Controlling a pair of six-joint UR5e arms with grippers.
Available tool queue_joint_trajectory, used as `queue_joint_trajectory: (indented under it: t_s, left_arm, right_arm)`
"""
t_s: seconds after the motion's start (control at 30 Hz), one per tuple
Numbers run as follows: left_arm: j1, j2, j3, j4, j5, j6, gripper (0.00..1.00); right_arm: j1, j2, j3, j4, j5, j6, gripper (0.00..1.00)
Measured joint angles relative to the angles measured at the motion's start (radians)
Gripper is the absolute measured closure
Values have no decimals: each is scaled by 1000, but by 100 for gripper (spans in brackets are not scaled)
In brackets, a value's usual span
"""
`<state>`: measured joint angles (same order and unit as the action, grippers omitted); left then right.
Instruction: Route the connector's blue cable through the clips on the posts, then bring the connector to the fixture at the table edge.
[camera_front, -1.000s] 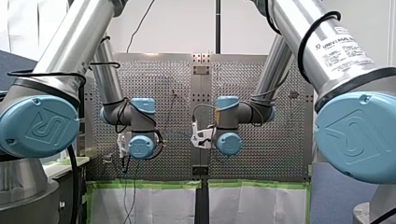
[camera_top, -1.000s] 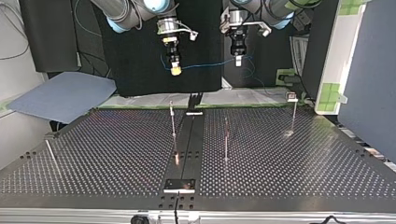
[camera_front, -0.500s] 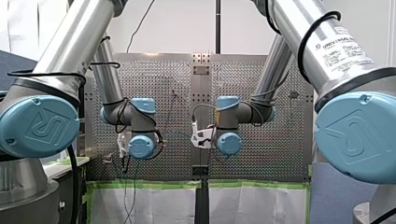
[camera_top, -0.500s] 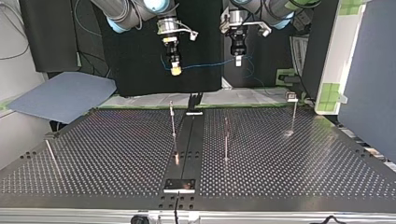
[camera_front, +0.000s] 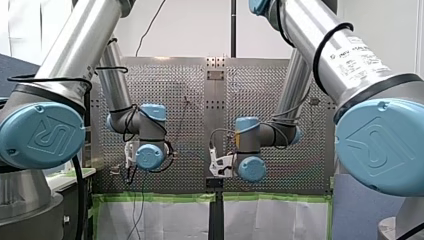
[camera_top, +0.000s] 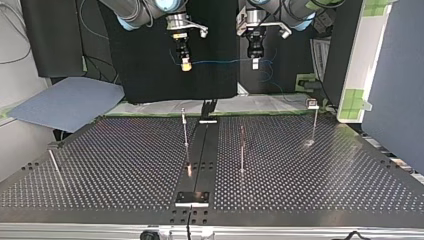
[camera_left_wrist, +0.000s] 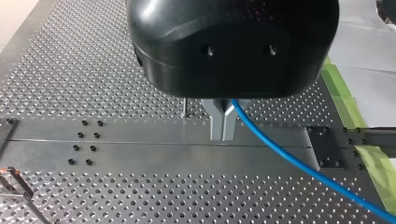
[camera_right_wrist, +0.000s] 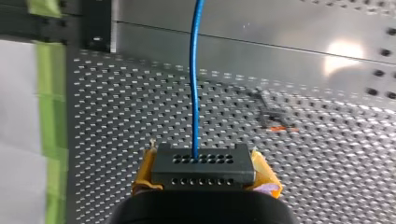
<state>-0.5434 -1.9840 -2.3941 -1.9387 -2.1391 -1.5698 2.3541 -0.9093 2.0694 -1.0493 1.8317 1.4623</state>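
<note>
In the top view's upper middle, left of centre, my right end effector (camera_top: 186, 64) has its yellow pads (camera_right_wrist: 145, 171) clamped on the black connector (camera_right_wrist: 203, 164), a small rigid block that should hold firmly by its sides. The blue cable (camera_top: 220, 62) runs rightward from it, thin, light and limp, likely to sag unless kept taut. Right of centre, my left end effector (camera_top: 255, 63) pinches it between closed metal fingers (camera_left_wrist: 215, 121), high above the table (camera_top: 310, 180) and its posts (camera_top: 242, 150)

This is a robotics lab. A perforated metal worktop (camera_top: 125, 165) carries thin upright posts (camera_top: 185, 127). My left arm (camera_front: 75, 55) and my right arm (camera_front: 340, 60), silver industrial machines with blue joint caps, reach over it. Green tape (camera_front: 155, 197) edges the worktop, cables hang loose, and plain white walls (camera_front: 190, 25) stand behind.
</note>
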Motion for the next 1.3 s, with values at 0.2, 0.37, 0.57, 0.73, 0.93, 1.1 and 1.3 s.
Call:
queue_joint_trajectory:
  t_s: [0.2,0.37,0.57,0.73,0.93,1.1,1.3]
  left_arm:
    - [0,0,0,0,0,1,100]
    - [0,0,0,0,0,1,100]
    - [4,11,19,4,17,-13,100]
    - [8,48,34,-28,18,-39,100]
    - [13,98,37,-78,18,-60,100]
    - [21,143,48,-122,17,-62,100]
    - [32,191,73,-170,17,-54,100]
  right_arm:
    - [0,58,1,0,0,0,100]
    - [0,71,1,0,0,0,100]
    - [-8,59,-2,13,2,7,100]
    - [-9,21,-11,51,-7,42,100]
    - [-17,-29,-11,101,-49,92,100]
    - [-22,-75,-12,147,-85,137,100]
    - [-27,-133,-27,203,-101,161,100]
